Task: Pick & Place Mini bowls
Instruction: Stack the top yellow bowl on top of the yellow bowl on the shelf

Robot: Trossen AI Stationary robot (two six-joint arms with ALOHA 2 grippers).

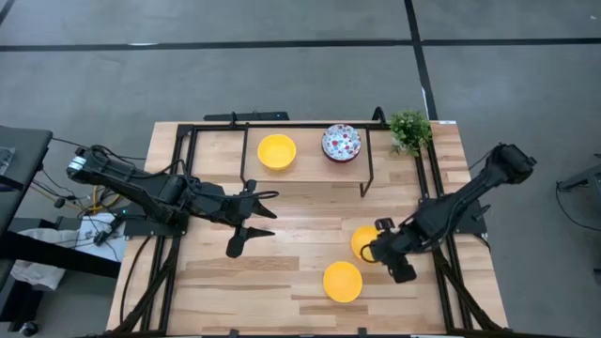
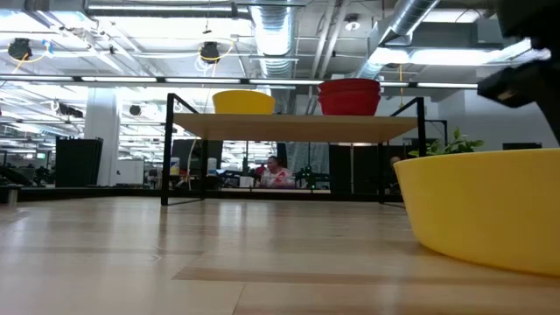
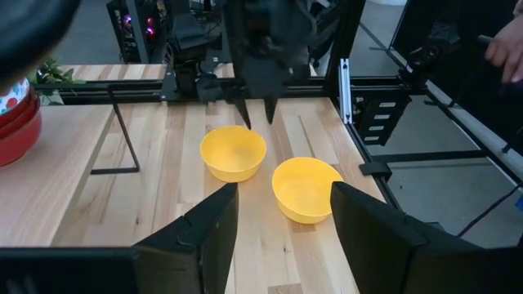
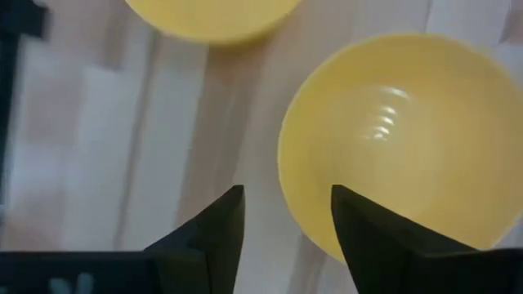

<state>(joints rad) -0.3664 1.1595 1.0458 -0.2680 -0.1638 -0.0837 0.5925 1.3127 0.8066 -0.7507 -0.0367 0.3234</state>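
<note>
Yellow, thin-walled mini bowl (image 4: 392, 139) looks light, rigid and slick; we judge its rim the best hold, right gripper (image 4: 286, 220) fingers apart astride it, left gripper (image 1: 252, 222) fingers apart too.

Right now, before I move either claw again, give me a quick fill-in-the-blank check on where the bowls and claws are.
1. The raised shelf carries one yellow bowl and a stack of ____ patterned bowls.
2. On the tabletop below sit ____ yellow bowls.
3. The right claw is at the rim of a yellow bowl on the table with its fingers ____.
4. The left claw hangs over bare wood holding ____.

Missing: floral; two; open; nothing
</note>
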